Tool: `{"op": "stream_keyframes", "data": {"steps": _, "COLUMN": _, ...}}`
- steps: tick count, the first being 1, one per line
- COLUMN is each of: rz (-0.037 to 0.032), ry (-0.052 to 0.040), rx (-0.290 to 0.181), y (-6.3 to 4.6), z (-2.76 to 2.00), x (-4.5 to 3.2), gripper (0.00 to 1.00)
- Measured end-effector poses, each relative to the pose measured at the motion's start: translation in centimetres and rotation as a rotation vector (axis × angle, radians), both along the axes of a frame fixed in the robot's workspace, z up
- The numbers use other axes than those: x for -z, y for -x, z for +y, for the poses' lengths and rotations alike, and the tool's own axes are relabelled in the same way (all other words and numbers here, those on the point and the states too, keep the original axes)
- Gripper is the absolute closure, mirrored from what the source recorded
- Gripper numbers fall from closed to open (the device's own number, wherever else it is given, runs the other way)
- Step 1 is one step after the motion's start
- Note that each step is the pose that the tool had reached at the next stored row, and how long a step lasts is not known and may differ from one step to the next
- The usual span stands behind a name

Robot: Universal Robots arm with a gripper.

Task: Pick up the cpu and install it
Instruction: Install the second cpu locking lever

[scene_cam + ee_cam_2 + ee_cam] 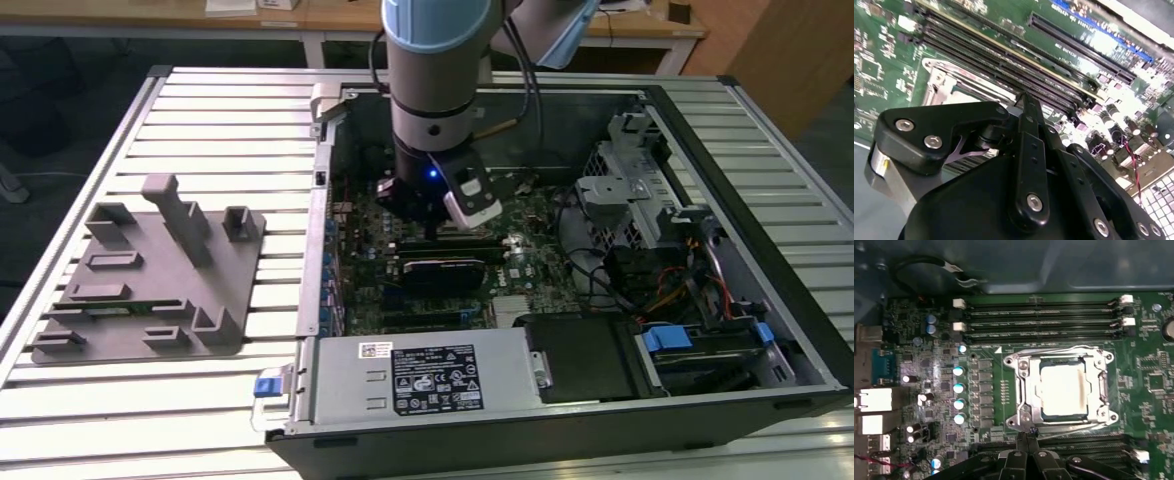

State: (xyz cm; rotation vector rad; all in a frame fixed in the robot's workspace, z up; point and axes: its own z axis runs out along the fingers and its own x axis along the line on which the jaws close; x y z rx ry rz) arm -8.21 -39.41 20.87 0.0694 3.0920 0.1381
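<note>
The cpu [1064, 387] lies flat in the motherboard socket, its silvery-grey top plate showing inside the metal socket frame [1023, 390]. In the first wrist view my gripper [1027, 433] has its two thin black fingers pressed together, with nothing between them, and their tips stand just off the socket frame's edge, apart from the cpu. The second wrist view has the same shut fingers [1024, 100] above the board, with a corner of the socket frame [949, 82] behind them. In the exterior view my gripper [437, 213] hangs low inside the open computer case [747, 170], over the middle of the green motherboard [534, 250].
A grey fixture tray [147, 280] with upright posts rests on the slatted table at the exterior view's left. Inside the case are a power supply [414, 375], a drive cage [641, 190] and loose cables [601, 270]. Black memory slots [1039, 320] run beside the socket.
</note>
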Motion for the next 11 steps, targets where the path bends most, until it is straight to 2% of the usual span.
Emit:
{"op": "stream_keyframes", "data": {"steps": 4, "rz": -0.0003, "ry": -0.0211, "rx": -0.007, "y": 0.39, "z": -0.02, "x": 0.37, "gripper": 0.89}}
{"op": "stream_keyframes", "data": {"steps": 6, "rz": -0.0004, "ry": -0.0242, "rx": -0.010, "y": 0.43, "z": -0.03, "x": 0.55, "gripper": 0.89}}
{"op": "stream_keyframes", "data": {"steps": 11, "rz": -0.0003, "ry": -0.0256, "rx": -0.011, "y": 0.48, "z": -0.19, "x": 0.61, "gripper": 0.89}}
